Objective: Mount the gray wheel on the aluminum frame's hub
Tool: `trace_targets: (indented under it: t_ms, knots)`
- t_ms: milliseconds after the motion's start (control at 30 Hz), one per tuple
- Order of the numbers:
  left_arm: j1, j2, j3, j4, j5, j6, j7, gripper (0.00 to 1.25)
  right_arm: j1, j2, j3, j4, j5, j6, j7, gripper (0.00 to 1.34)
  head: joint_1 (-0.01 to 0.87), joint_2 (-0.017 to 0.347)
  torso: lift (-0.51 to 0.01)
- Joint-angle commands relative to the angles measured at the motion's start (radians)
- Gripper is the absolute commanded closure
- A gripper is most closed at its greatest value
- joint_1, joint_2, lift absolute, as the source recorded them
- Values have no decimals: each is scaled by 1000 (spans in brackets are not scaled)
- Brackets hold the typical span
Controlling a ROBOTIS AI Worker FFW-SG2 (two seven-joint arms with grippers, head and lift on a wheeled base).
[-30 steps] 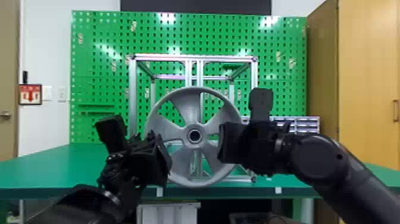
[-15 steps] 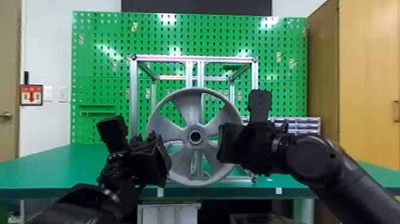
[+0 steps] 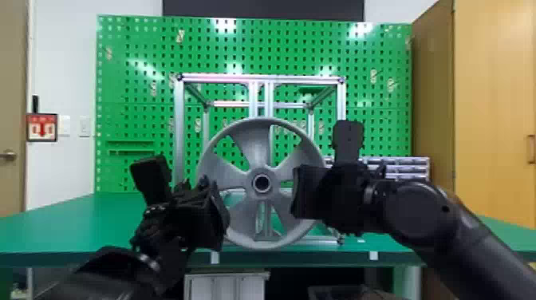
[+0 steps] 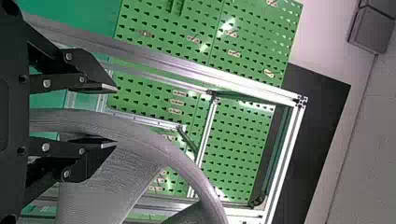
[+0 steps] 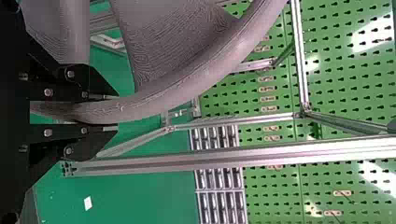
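Note:
The gray wheel (image 3: 255,147) is held upright in front of the aluminum frame (image 3: 179,131), its round center bore facing the head camera. Behind it, the frame's hub is hidden. At the wheel's left side is my left gripper (image 3: 218,213), at its right side my right gripper (image 3: 300,192). In the left wrist view, the left gripper (image 4: 116,116) is open, with the rim of the wheel (image 4: 107,186) passing between its spread fingers. In the right wrist view, the right gripper (image 5: 116,112) is shut on the rim of the wheel (image 5: 170,95).
Frame and a gray drawer unit (image 3: 402,169) stand on the green table (image 3: 79,223), the drawers behind to the right. A green pegboard (image 3: 135,95) rises at the back. A tall wooden cabinet (image 3: 494,99) is at the right.

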Motion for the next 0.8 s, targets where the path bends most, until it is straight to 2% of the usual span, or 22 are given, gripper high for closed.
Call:
trace_targets:
  t_ms: [0, 100, 200, 300, 367, 467, 633, 767]
  knots:
    - [1, 0, 0, -2, 0, 0, 78, 823, 1, 0, 2, 0, -2, 0, 0, 1173, -5, 6, -499]
    - [2, 0, 0, 0, 0, 0, 78, 805, 1, -2, 2, 1, -2, 0, 0, 1173, -5, 6, -499]
    - [2, 0, 0, 0, 0, 0, 78, 710, 1, -2, 2, 0, -2, 0, 0, 1148, -5, 6, -499]
    - [2, 0, 0, -2, 0, 0, 78, 642, 1, -2, 2, 1, -2, -1, 0, 986, -5, 6, -499]
    - [2, 0, 0, -2, -2, 0, 78, 602, 3, -2, 3, 0, -2, -1, 0, 937, -5, 6, -499]
    - [4, 0, 0, -2, -2, 0, 78, 460, 3, -4, 5, 0, 2, -5, 1, 765, -5, 6, -499]
    - [6, 0, -2, -2, 0, 0, 78, 266, 4, -5, 6, 0, 15, -6, 20, 657, -5, 6, -499]
    - [6, 0, -5, -3, 5, 0, 76, 107, 8, -5, 3, 0, 35, -6, 47, 456, -5, 6, -499]
